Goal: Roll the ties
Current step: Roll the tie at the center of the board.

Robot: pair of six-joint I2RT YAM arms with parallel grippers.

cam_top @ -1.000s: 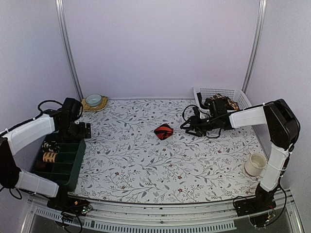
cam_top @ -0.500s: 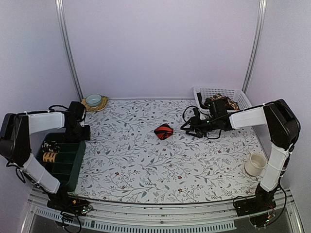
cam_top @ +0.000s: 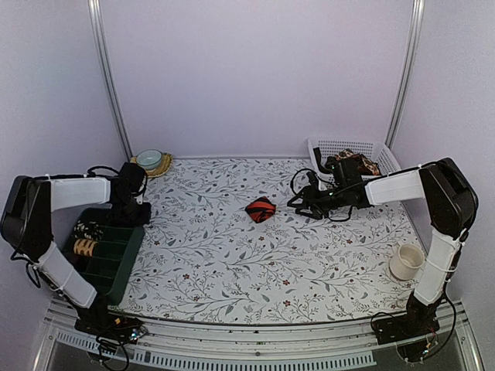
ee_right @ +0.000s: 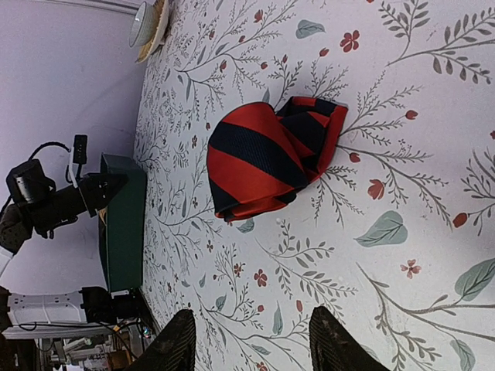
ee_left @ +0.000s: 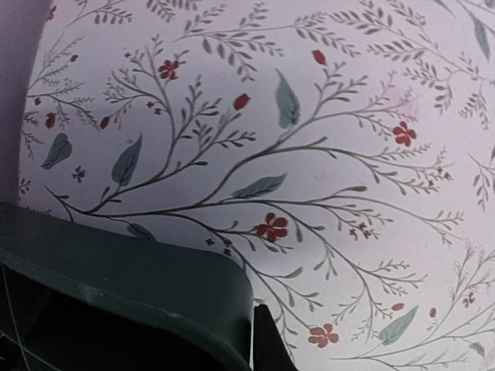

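Observation:
A red tie (cam_top: 261,209) with black diagonal stripes lies as a loose coil mid-table, large in the right wrist view (ee_right: 271,154). My right gripper (cam_top: 299,202) hovers just right of it, open and empty (ee_right: 255,348), clear of the cloth. More coiled ties, one dark (cam_top: 85,229) and one tan (cam_top: 83,247), sit in the green tray (cam_top: 128,255). At the tray's far right corner (ee_left: 155,286) is my left gripper (cam_top: 143,213). It is shut, one black tip (ee_left: 267,344) showing against the tray's outer wall, the wall held between the tips.
A white basket (cam_top: 325,145) at the back right holds brown-patterned ties (cam_top: 357,161). A pale bowl (cam_top: 148,159) on a mat stands at the back left. A white cup (cam_top: 406,261) stands near the right arm's base.
The left gripper has shut while the left arm folded in and moved right along the tray's far end. The tray's far corner sits slightly further right. The right arm and red tie stayed put.

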